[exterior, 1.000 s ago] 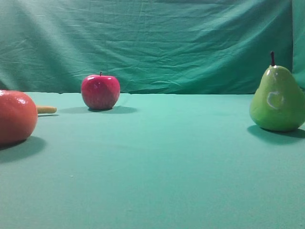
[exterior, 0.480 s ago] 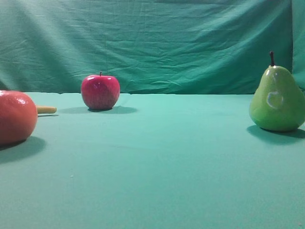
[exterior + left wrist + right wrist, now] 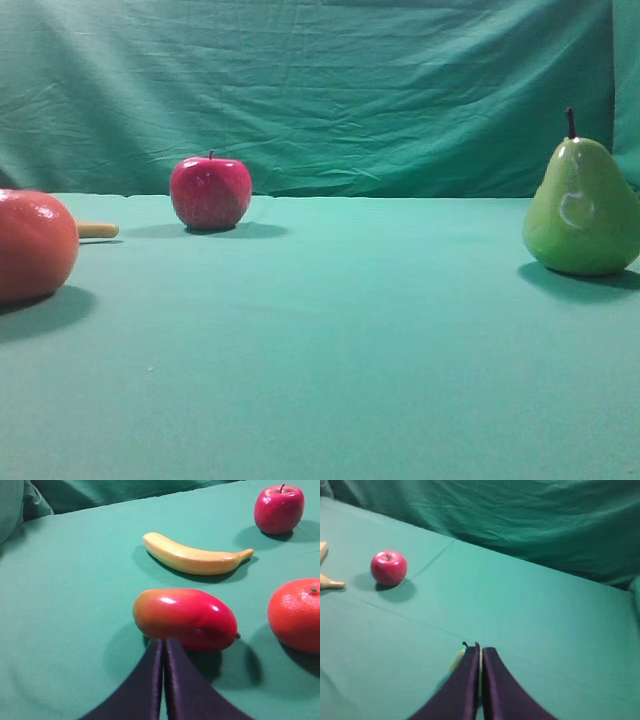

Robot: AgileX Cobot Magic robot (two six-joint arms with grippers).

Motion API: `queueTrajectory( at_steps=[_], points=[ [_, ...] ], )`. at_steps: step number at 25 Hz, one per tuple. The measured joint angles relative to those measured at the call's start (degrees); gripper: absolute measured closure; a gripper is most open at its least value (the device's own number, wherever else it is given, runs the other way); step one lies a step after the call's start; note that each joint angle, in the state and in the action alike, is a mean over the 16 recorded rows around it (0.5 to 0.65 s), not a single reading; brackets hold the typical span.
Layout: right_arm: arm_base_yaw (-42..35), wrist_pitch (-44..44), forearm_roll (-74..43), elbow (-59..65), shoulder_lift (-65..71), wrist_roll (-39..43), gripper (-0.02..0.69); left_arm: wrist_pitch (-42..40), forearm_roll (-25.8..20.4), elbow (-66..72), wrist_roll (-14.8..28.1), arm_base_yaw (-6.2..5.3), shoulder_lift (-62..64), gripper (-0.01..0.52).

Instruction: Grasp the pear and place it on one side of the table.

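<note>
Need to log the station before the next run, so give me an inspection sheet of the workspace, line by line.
Surface: table, smooth teal cloth, flat.
Job's things: pear upright at the right side, untouched; its stem peeks beside the right claw's tips in the right wrist view.
Clutter: apple toward the back; orange fruit at the left; banana; mango.
Grippers: left claw shut, empty, close to the mango; right claw shut, empty, above the pear.
Cables: nothing seen.
Surroundings: wrinkled green backdrop.

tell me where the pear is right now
The pear stands upright at the far right of the exterior high view on the table, well apart from the apple on the left.
</note>
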Motion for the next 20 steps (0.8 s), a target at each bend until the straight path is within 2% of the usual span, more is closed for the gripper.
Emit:
queueTrajectory(
  at_steps=[10, 20],
  points=[
    [-9.0, -6.4, 1.5, 19.0, -13.3, -0.8, 0.665, 0.0, 0.0, 0.0, 0.0, 0.00, 0.0, 0.514],
    [-11.4, -8.9, 1.4, 25.3, -15.6, -0.8, 0.665, 0.0, 0.0, 0.0, 0.0, 0.00, 0.0, 0.514]
  ],
)
